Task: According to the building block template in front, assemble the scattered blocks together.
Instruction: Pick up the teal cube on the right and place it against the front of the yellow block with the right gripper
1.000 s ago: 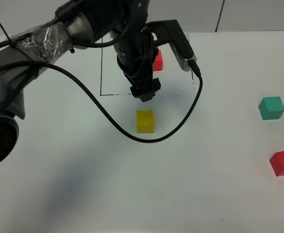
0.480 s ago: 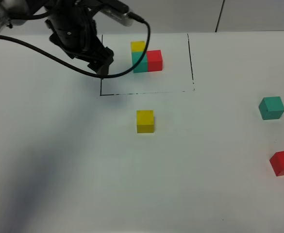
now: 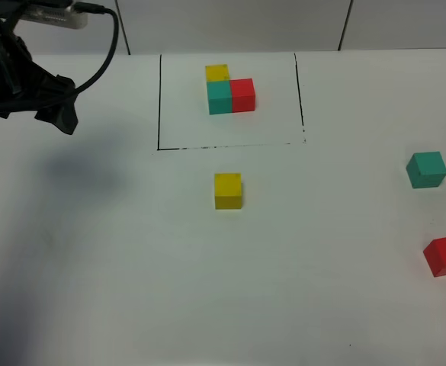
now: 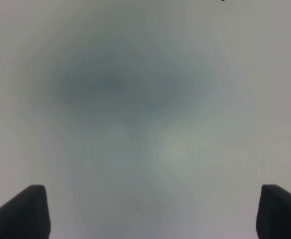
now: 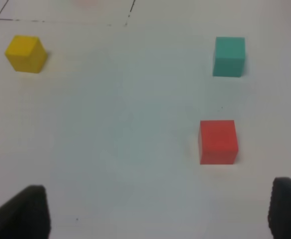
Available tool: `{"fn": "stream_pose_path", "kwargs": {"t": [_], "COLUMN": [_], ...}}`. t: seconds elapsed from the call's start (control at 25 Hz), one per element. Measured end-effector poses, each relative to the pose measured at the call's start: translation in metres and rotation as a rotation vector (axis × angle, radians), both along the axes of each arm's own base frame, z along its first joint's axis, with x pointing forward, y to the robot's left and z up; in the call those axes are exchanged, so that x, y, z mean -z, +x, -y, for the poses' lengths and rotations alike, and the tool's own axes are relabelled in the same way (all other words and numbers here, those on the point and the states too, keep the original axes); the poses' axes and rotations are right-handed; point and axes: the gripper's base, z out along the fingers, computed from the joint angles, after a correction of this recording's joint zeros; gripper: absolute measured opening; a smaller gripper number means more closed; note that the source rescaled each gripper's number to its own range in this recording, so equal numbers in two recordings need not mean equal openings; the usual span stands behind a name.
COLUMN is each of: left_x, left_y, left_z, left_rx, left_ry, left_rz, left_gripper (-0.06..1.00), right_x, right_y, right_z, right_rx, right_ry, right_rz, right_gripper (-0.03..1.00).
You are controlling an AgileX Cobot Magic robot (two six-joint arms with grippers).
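Item one, the white table (image 3: pixel 131 290): the working surface, with everything lying flat on it. Item two, my left arm (image 3: pixel 13 72), up at the far left corner with its cable (image 3: pixel 104 46) looping over it, swinging away left, I judge, to keep the overhead view of the blocks clear. Its left gripper (image 4: pixel 146 211) hangs over bare table, jaws wide apart, holding nothing. Item three, the building block template (image 3: pixel 229 91), inside a black frame (image 3: pixel 159 107) at the far middle: yellow behind teal-green, red touching teal-green's right side, an L kept as reference. Item four, the scattered blocks: yellow cube (image 3: pixel 228 191) just in front of the frame, likely the seed for the copy; teal-green cube (image 3: pixel 426 169) and red cube (image 3: pixel 444 255) well apart near the right edge, none joined. Item five, right gripper (image 5: pixel 157 213): spread open, empty, looking down on all three, nearest the red.
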Motion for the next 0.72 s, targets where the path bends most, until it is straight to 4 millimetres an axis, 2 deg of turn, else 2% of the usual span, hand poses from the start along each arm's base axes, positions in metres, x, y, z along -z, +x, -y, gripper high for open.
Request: {"fn": "stream_pose_path", "kwargs": {"t": [0.32, 0.52, 0.72], "left_x": [-0.052, -0.063, -0.063], "left_y": [-0.09, -0.139, -0.186], "left_z": [-0.015, -0.023, -0.03], "left_rx": [-0.109, -0.139, -0.138], "left_ry": [-0.06, -0.109, -0.139], "left_rz": [0.182, 0.351, 0.477], "left_gripper": [0.99, 0.98, 0.96], "right_x": [0.0, 0.0, 0.0], "right_y": [0.0, 0.0, 0.0], "right_z": [0.0, 0.0, 0.0], "right_rx": [-0.002, -0.002, -0.002], "right_ry": [0.001, 0.002, 0.002], "right_rz": [0.0, 0.0, 0.0], "right_gripper": [0.99, 0.99, 0.99]}}
